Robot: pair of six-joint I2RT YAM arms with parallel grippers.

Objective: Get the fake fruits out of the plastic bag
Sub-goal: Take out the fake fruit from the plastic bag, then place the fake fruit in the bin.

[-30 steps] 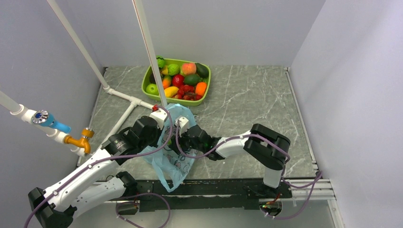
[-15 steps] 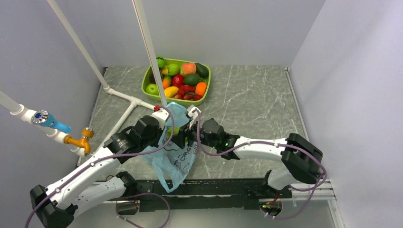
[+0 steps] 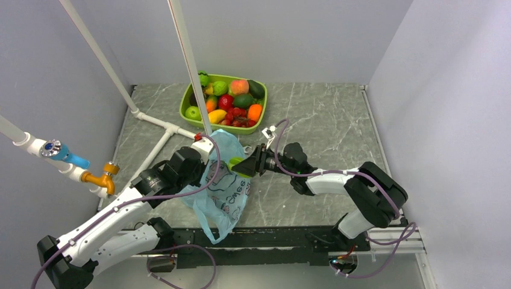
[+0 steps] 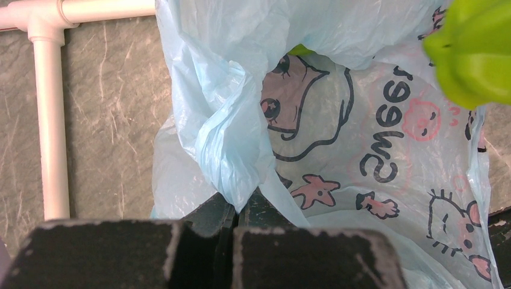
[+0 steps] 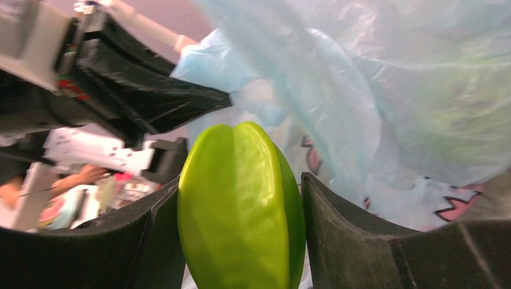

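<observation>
The light blue plastic bag (image 3: 222, 194) with cartoon prints hangs off the table, bunched at its upper edge. My left gripper (image 4: 241, 201) is shut on a gathered fold of the bag (image 4: 337, 114). My right gripper (image 5: 240, 183) is shut on a glossy green ridged fake fruit (image 5: 241, 211), held upright between its fingers (image 5: 337, 223). In the top view the right gripper (image 3: 241, 167) sits just right of the bag's mouth. The held fruit (image 4: 473, 51) shows at the top right of the left wrist view. A faint green shape (image 5: 449, 99) shows through the bag film.
A lime-green tray (image 3: 187, 98) full of assorted toy fruits stands at the back of the marble table. White pipes (image 3: 158, 123) run along the left side and one slants up in front of the tray. The left arm (image 3: 120, 211) lies at the near left.
My right gripper has drawn back to the right out of the bag's mouth, with the green fruit in its jaws. The left gripper has kept its hold on the bag.
</observation>
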